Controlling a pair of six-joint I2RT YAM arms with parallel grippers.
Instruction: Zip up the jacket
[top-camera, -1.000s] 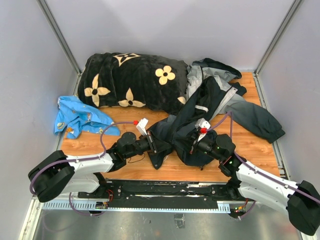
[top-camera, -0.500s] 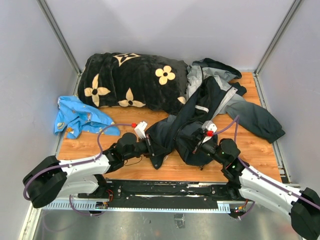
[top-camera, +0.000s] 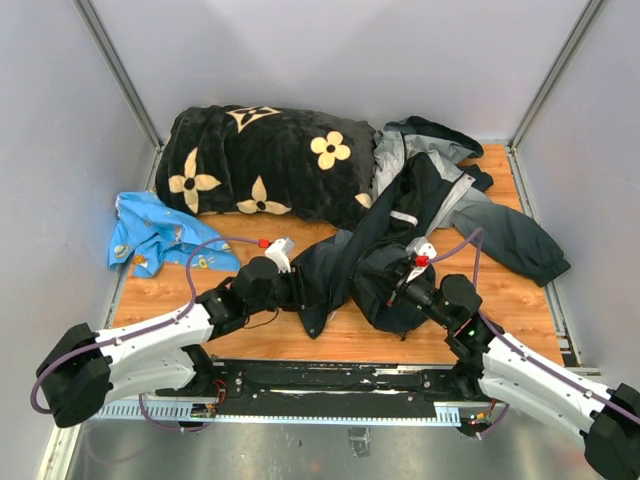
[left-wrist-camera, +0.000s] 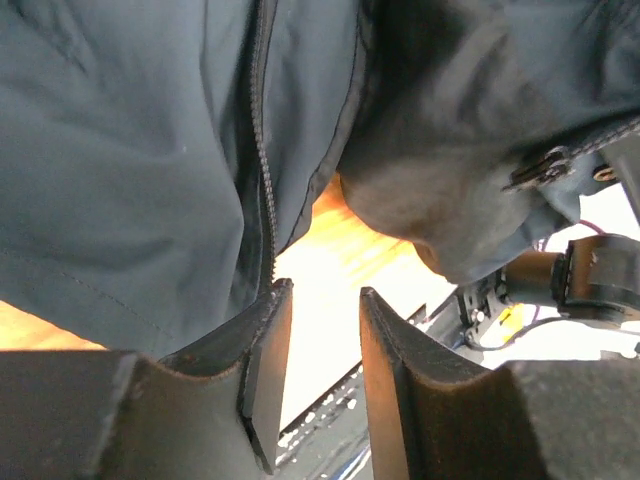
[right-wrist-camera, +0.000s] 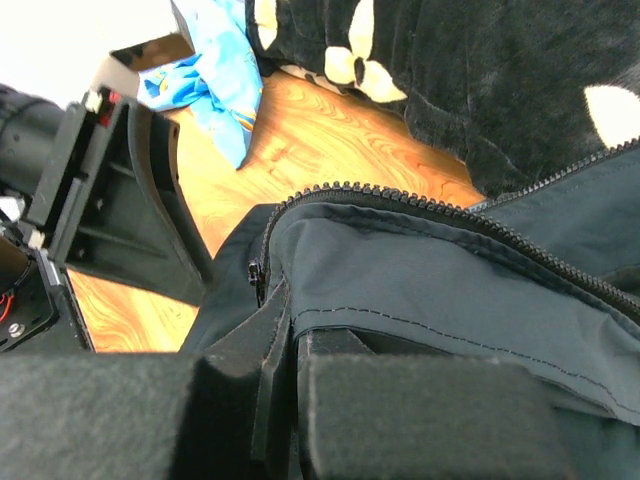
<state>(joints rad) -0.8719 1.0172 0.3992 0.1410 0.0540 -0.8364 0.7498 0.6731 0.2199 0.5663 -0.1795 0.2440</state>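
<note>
Top external view, left to right.

- **Blue cloth** (top-camera: 160, 235), at the table's (top-camera: 500, 295) 9 o'clock.
- **Flowered blanket** (top-camera: 270, 160), at 11 o'clock.
- **Left gripper** (top-camera: 288, 283): fingers apart with nothing between them, zipper teeth (left-wrist-camera: 265, 170) just beside one finger.
- **Jacket** (top-camera: 420, 200): crumpled from centre out to 2 o'clock.
- **Right gripper** (top-camera: 400, 290), at the heap's 6 o'clock: fingers together, pinching a jacket fold below the teeth.
- **Handling (judged):** light, limp, slippery shell. Grip the hem beside the teeth and keep it taut.
</note>
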